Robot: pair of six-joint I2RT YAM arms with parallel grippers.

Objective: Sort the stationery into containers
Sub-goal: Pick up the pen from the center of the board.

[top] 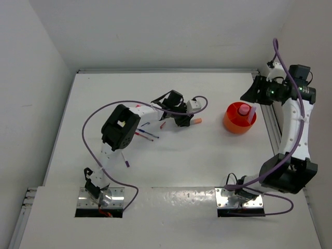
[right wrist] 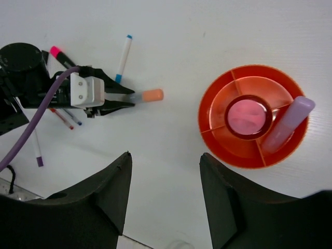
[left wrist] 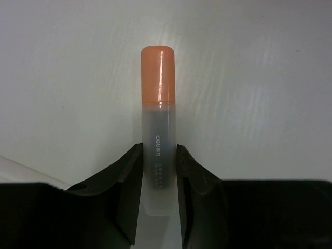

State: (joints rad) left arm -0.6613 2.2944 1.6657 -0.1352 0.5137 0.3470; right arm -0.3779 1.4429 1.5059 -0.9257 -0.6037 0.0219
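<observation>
Left wrist view: orange-capped, frosted-grey plastic marker [left wrist: 158, 114] sits dead centre btwn my fingers. L gripper [left wrist: 158, 151] is narrowed onto it, jaws touching the barrel on both sides. Grip is on the grey barrel, not the cap; I judge that leaves the rounded cap free to go into a container first. Can't tell if it's off the white tabletop [left wrist: 270, 78]; it lies on it or just above.

Long axis runs straight out along my reach: cap end points away from my palm, tail end runs back btwn the fingers. In the top view that's approx sideways across the table, cap aimed toward the round bright-orange plastic bowl [top: 232, 125], well ahead of my fingertips.

Bowl has compartments: stubby pink-capped bottle [right wrist: 247, 116] stands in the middle one, lilac marker [right wrist: 288, 124] leans in an outer one. Beside and behind my L hand, a thin blue pen [right wrist: 123, 57], pink marker [right wrist: 59, 54] and other pens lie loose. R gripper [right wrist: 165, 158] hangs above, jaws part open, holding nothing.
</observation>
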